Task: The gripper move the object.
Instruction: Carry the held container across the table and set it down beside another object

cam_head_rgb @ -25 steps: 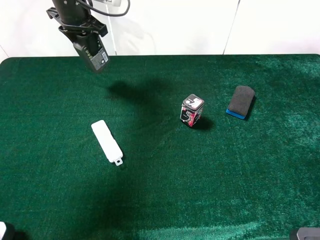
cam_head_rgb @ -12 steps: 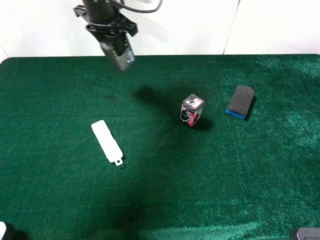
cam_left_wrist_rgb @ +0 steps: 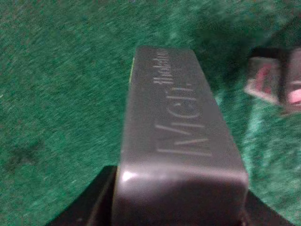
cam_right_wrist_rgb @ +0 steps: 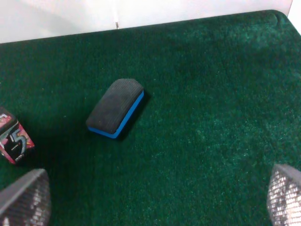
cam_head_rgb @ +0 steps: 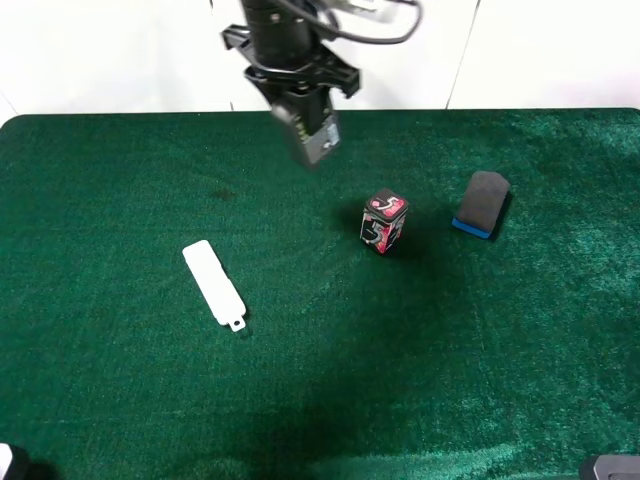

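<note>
My left gripper hangs from the thick black arm at the back centre of the green table. It is shut on the grey bottle and holds it in the air, tilted, behind and left of the tin. In the left wrist view the bottle's grey flat side with raised lettering fills the frame, with dark fingers at either side of it. The pump cap and label are hidden. My right gripper is open and empty, high near the table's front right corner.
A small black-red-white tin stands right of centre; it also shows in the left wrist view and the right wrist view. A black block with a blue base lies to its right. A flat white bar lies at the left.
My left arm has carried the bottle from the back left corner to the right, to the back centre, and a little nearer the tin. Nothing on the table has moved.
</note>
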You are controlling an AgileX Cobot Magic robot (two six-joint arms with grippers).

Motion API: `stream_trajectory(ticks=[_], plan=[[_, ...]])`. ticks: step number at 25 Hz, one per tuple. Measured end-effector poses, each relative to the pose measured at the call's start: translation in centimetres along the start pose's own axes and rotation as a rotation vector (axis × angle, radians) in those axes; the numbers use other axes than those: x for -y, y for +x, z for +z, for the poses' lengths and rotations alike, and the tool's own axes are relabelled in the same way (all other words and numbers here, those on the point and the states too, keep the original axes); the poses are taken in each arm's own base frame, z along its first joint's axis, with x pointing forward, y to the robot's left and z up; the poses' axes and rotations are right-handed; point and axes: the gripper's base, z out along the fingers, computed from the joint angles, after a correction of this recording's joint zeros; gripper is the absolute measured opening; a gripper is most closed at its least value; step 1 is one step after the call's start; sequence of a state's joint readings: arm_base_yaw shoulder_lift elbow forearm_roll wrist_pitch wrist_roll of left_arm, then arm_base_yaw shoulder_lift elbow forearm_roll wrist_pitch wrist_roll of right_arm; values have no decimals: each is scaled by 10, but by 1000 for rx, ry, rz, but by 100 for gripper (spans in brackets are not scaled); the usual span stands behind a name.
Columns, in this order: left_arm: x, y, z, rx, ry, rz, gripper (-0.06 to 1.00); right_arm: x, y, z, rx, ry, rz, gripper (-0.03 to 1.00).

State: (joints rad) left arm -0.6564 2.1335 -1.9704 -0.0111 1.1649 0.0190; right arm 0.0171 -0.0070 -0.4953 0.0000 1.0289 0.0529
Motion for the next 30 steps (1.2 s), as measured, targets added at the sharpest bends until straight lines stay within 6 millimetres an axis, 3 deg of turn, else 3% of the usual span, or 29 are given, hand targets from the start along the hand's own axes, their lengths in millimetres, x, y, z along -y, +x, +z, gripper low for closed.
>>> stream_trajectory(ticks=[5, 14, 24, 30], plan=[[35, -6, -13, 53, 18, 34, 44, 0, 0, 0, 0, 0, 0, 69], [91, 0, -16, 58, 64, 87, 44, 0, 0, 0, 0, 0, 0, 69], [133, 10, -16, 48, 90, 147, 44, 0, 0, 0, 1, 0, 0, 69], [148, 13, 5, 2, 99, 168, 44, -1, 0, 0, 0, -6, 4, 69]])
